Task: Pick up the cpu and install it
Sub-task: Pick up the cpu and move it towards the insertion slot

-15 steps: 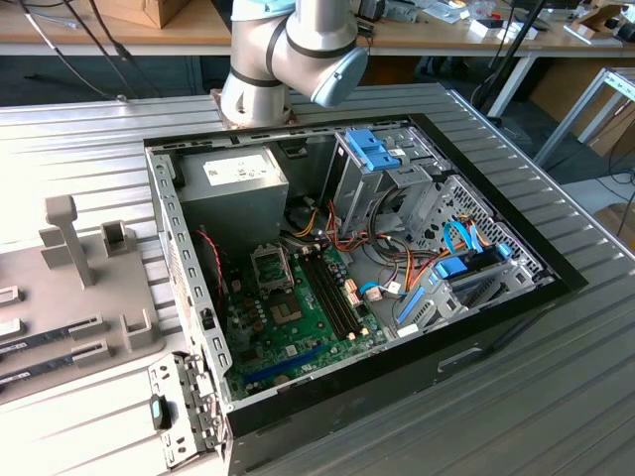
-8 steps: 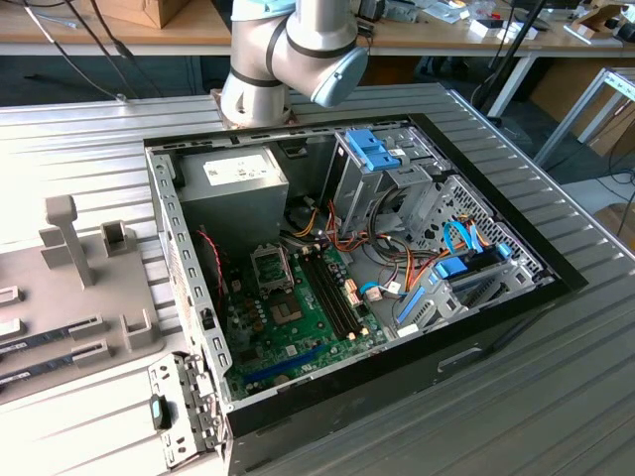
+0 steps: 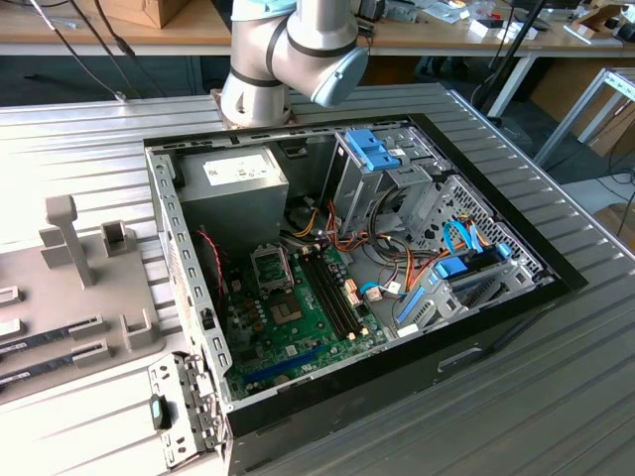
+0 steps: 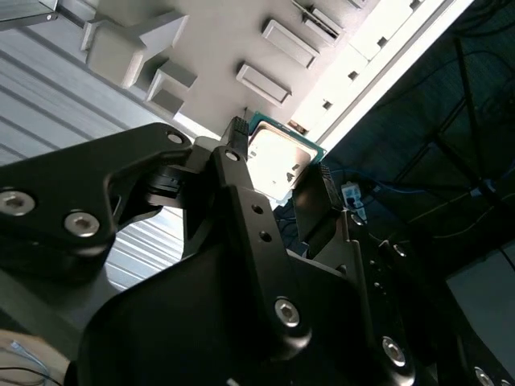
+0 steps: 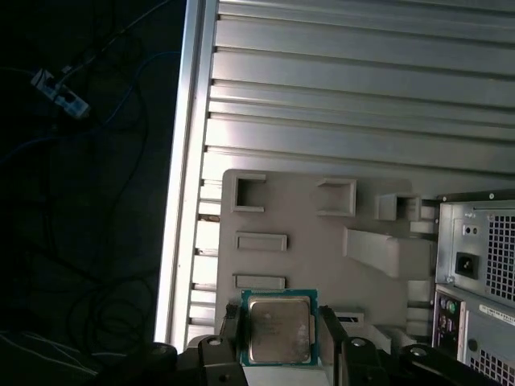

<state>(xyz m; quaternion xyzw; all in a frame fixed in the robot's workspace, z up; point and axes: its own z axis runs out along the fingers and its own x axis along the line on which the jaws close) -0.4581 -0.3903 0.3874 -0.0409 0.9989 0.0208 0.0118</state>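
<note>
The cpu point(image 5: 278, 334) is silvery on top with a green rim, and the gripper point(image 5: 279, 322) is plain matte black. In the exterior view the motherboard point(image 3: 298, 317) is green, the drive brackets point(image 3: 377, 149) are bright blue, and the wires point(image 3: 327, 230) are a red, yellow and orange mix. The table point(image 3: 556, 377) is grey with ribbed stripes, the tray point(image 3: 60, 297) at the exterior view's left is pale grey-beige, and the arm point(image 3: 288, 50) is silver with a light blue cap.
</note>
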